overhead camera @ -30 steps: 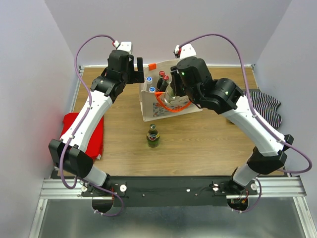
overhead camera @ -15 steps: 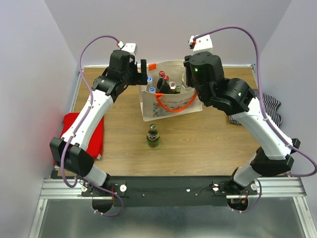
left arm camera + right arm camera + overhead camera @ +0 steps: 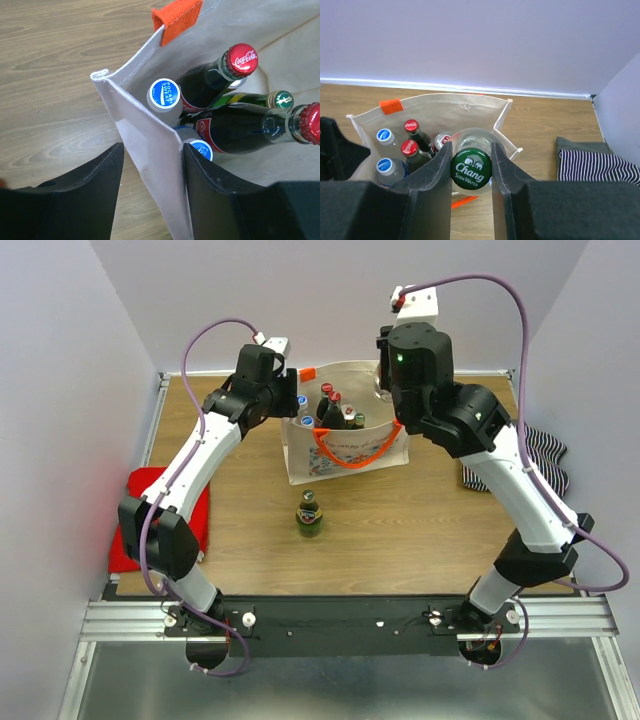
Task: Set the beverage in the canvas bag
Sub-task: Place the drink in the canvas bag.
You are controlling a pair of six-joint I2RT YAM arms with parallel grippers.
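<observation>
My right gripper [image 3: 471,146] is shut on the beverage [image 3: 471,170], a clear glass bottle with a green Chang soda water cap. It hangs over the right side of the open canvas bag [image 3: 470,107]. In the top view the right gripper [image 3: 385,390] sits above the canvas bag's [image 3: 345,452] far right corner. Several capped bottles stand inside the bag. My left gripper [image 3: 152,147] straddles the bag's left wall [image 3: 135,107], open. Its right finger [image 3: 210,190] touches the inner face; the left finger [image 3: 95,185] stands apart outside. From above, the left gripper [image 3: 290,400] is at the bag's left rim.
A green bottle [image 3: 309,513] stands on the wooden table in front of the bag. A red cloth [image 3: 150,515] lies at the left edge. A striped cloth [image 3: 540,455] lies at the right, also in the right wrist view [image 3: 600,167].
My right arm has risen and swung back over the bag with the bottle. My left gripper has moved onto the bag's left wall and its jaws have narrowed.
</observation>
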